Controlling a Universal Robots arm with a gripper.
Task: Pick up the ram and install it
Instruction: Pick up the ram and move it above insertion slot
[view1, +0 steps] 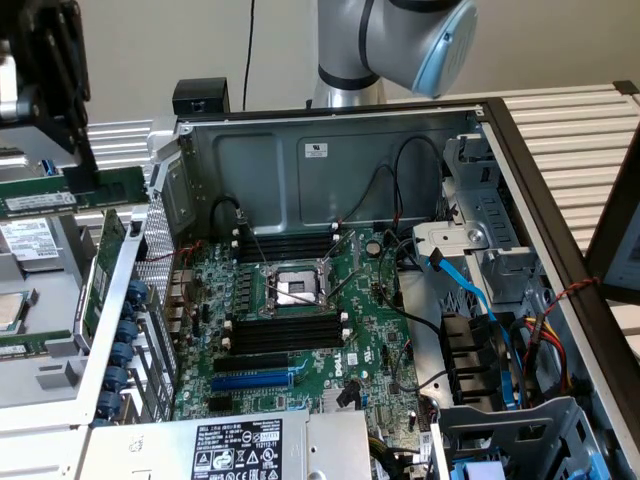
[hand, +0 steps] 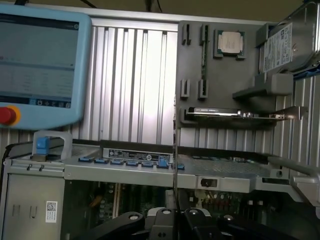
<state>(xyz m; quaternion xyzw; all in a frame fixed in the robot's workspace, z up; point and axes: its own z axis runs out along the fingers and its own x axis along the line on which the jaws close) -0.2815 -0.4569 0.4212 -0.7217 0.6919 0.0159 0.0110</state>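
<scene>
One ram (view1: 100, 187), clamped in the closed-down end effector (view1: 84, 170) at the exterior view's left, up in the air just outside the open computer case (view1: 280, 160). Gripped from above, on the upper long edge. Long axis close to level, running across the exterior view from left to right, with the right end a touch higher in the picture and reaching about to the case's side wall. Broad face with the white label strip turned toward that camera. Well apart from the black memory slots (view1: 285, 335) on the motherboard (view1: 370, 330) and from the blue expansion slot (view1: 250, 380) beside them. Seen edge-on in the wrist view: a thin line of ram (hand: 175, 165) running straight out from between the pads of the end effector (hand: 175, 222), over the case edge and toward the slatted desk (hand: 130, 75).
</scene>
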